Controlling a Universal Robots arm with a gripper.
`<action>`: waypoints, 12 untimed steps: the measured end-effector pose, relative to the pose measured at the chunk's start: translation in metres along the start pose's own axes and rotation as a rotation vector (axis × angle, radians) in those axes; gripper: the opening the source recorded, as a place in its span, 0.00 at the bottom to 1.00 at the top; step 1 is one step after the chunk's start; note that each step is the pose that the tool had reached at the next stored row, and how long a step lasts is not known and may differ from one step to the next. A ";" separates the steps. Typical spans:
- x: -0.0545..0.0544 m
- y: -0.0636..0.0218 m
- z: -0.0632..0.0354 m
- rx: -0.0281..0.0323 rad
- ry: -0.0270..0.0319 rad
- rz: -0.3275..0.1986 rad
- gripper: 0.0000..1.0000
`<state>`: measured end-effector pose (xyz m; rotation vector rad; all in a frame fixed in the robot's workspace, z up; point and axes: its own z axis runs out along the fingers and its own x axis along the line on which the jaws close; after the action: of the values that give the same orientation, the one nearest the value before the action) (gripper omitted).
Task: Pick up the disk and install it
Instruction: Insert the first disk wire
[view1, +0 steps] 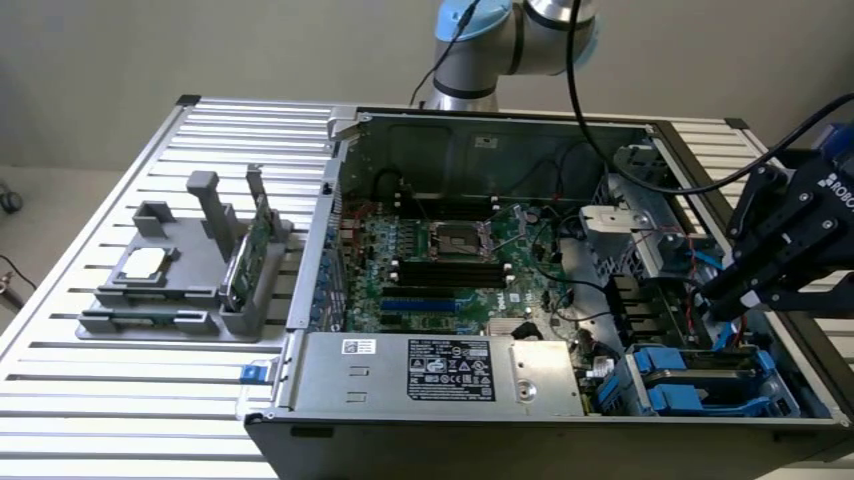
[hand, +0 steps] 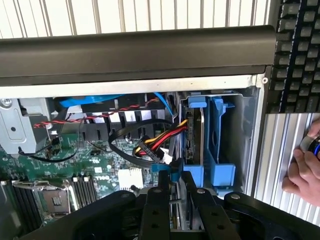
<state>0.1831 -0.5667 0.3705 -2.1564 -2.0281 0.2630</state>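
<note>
The gripper (view1: 731, 297) hangs over the drive bays at the exterior view's right end of the open computer case (view1: 400, 140), which lies on the slatted table (view1: 120, 440). In the wrist view its black fingers (hand: 157, 207) stand a little apart, near the blue end of the disk (hand: 192, 135), which sits edge-on in a blue-railed bay beside the bundle of cables (hand: 160, 142). A person's hand (hand: 306, 167) rests on the table near a keyboard (hand: 295, 50).
</note>
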 end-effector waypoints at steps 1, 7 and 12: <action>0.000 0.0000 0.0002 -0.0003 -0.0014 0.000 0.25; 0.000 -0.0002 0.0005 -0.0012 -0.0115 0.000 0.16; 0.000 -0.0029 0.0011 -0.0016 -0.0177 0.000 0.16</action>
<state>0.1801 -0.5662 0.3702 -2.1629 -2.0381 0.2815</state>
